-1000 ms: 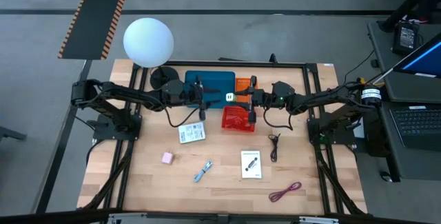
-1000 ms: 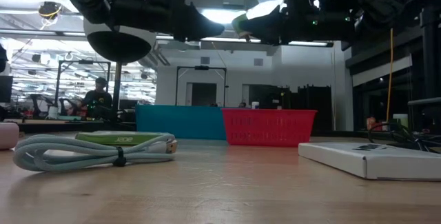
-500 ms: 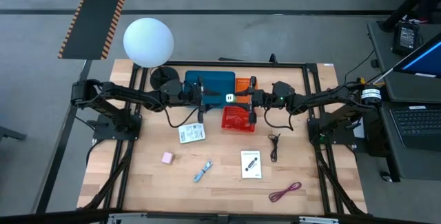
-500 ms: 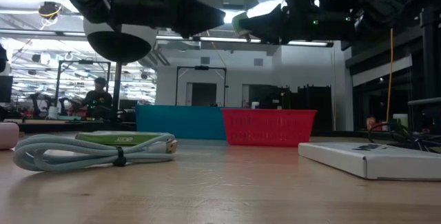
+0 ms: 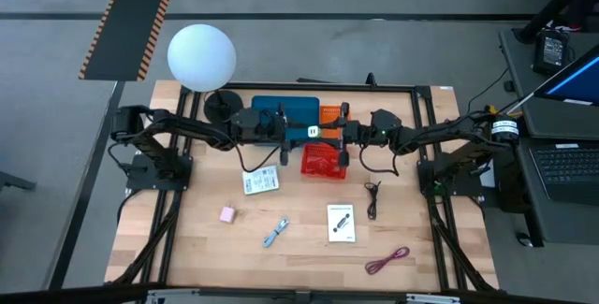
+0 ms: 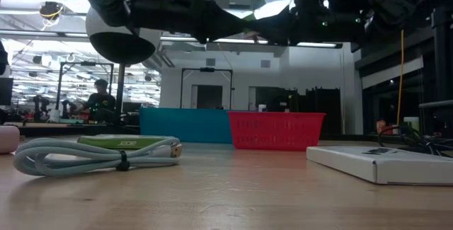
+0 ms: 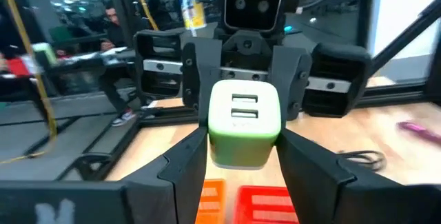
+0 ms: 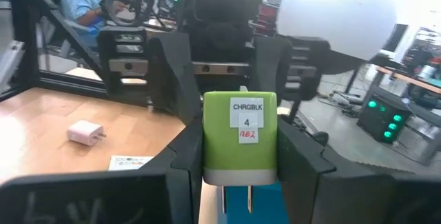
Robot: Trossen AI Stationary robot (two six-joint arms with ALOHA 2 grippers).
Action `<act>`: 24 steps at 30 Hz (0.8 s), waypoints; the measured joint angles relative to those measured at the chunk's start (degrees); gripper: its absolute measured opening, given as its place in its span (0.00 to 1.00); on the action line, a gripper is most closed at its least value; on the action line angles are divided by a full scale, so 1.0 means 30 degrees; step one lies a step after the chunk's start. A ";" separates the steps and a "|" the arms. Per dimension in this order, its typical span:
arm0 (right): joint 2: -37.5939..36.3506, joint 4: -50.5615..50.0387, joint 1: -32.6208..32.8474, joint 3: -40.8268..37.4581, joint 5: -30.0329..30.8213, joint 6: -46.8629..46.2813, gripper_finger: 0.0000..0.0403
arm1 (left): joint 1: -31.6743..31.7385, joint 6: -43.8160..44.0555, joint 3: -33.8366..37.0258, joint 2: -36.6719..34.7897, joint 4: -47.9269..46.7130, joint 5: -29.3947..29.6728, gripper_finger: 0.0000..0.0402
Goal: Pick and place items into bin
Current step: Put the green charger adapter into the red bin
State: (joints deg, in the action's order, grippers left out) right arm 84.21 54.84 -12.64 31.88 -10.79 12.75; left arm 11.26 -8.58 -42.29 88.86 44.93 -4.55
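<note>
Above the red basket (image 5: 322, 161) — both end effectors on one green charger (image 5: 313, 132) (teal bin (image 5: 285, 108) just beside).

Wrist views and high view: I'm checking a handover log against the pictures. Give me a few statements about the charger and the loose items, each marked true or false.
1. The right gripper holds the green-and-white charger block. True.
2. The left gripper meets it above the teal bin and red basket. True.
3. The pink cube lies in the red basket. False: it lies on the table.
4. The maroon cable is in the teal bin. False: it lies on the table near the front edge.
5. The charger block's label reads CHRGBLK. True.
</note>
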 joint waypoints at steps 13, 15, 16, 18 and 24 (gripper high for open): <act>-0.0008 0.0034 0.0049 0.0036 -0.0175 0.0405 0.29 | 0.0046 -0.0241 -0.0084 -0.0074 0.0109 -0.1217 0.43; -0.0001 0.0025 0.0049 0.0036 -0.0174 0.0401 0.29 | 0.0032 -0.0242 -0.0091 -0.0074 0.0133 -0.1229 0.43; -0.0001 0.0026 0.0049 0.0043 -0.0169 0.0403 0.29 | 0.0032 -0.0248 -0.0091 -0.0095 0.0146 -0.1248 0.43; 0.0004 0.0049 0.0049 0.0089 -0.0158 0.0401 0.29 | 0.0034 -0.0248 -0.0091 -0.0207 0.0120 -0.1247 0.43; 0.0006 0.0062 0.0049 0.0109 -0.0313 0.0350 0.29 | 0.0046 -0.0248 -0.0112 -0.0286 0.0188 -0.1299 0.42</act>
State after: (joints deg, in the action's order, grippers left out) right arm 84.23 55.02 -12.49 32.21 -11.73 13.80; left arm 11.40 -9.32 -42.63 88.01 45.49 -8.44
